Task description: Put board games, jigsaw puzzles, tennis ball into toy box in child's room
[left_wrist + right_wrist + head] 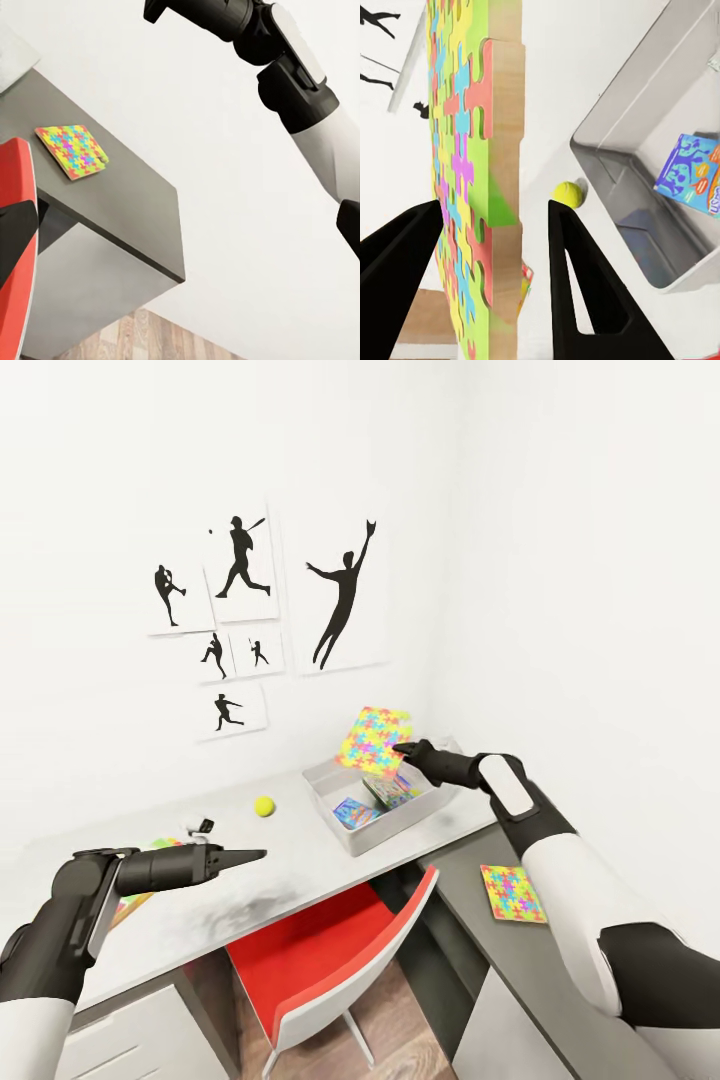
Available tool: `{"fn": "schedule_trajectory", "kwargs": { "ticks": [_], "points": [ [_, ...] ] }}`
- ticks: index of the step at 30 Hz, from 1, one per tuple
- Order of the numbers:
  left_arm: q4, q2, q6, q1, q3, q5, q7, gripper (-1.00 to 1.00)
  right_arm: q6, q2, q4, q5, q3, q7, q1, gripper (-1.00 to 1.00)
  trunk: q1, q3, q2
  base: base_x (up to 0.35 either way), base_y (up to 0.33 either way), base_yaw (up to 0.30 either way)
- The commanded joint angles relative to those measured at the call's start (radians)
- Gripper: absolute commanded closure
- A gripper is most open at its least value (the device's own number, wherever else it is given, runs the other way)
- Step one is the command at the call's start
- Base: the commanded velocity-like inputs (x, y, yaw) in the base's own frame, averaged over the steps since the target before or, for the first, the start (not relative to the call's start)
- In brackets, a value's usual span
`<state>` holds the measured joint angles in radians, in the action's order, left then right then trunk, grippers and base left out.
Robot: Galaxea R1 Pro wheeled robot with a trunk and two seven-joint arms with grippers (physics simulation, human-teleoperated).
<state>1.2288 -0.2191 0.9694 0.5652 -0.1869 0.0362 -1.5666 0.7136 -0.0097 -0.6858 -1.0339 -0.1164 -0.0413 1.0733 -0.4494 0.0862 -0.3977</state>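
While my right fingers (495, 277) clamp either face of the jigsaw puzzle (472, 172), it stands on edge above the toy box (385, 815) on the table (300, 850).

Bright, even light with no visible source washes the white walls (560, 560) almost featureless in the head view, where wide-angle distortion bends the worktop (300, 860) and the arms toward the picture's edges. Shadows are soft and faint: a grey smudge lies on the worktop near its front edge, and the toy box (637, 195) is dim inside. All three renders are sharp, without glare or motion blur.
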Motion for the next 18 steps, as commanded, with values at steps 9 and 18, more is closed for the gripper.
{"fn": "schedule_trajectory", "kwargs": {
  "ticks": [9,18],
  "points": [
    [0.000,0.000,0.011,0.001,-0.001,-0.001,-0.004,-1.00,-0.004,-0.001,0.000,0.006,0.015,-0.002,-0.001,1.00,-0.001,0.002,-0.002,0.009,0.004,0.000],
    [-0.038,0.000,0.009,0.001,-0.003,-0.002,-0.004,-1.00,-0.006,0.000,0.004,0.009,0.016,0.000,-0.001,1.00,-0.001,0.002,-0.002,0.216,0.127,0.000]
  ]
}}
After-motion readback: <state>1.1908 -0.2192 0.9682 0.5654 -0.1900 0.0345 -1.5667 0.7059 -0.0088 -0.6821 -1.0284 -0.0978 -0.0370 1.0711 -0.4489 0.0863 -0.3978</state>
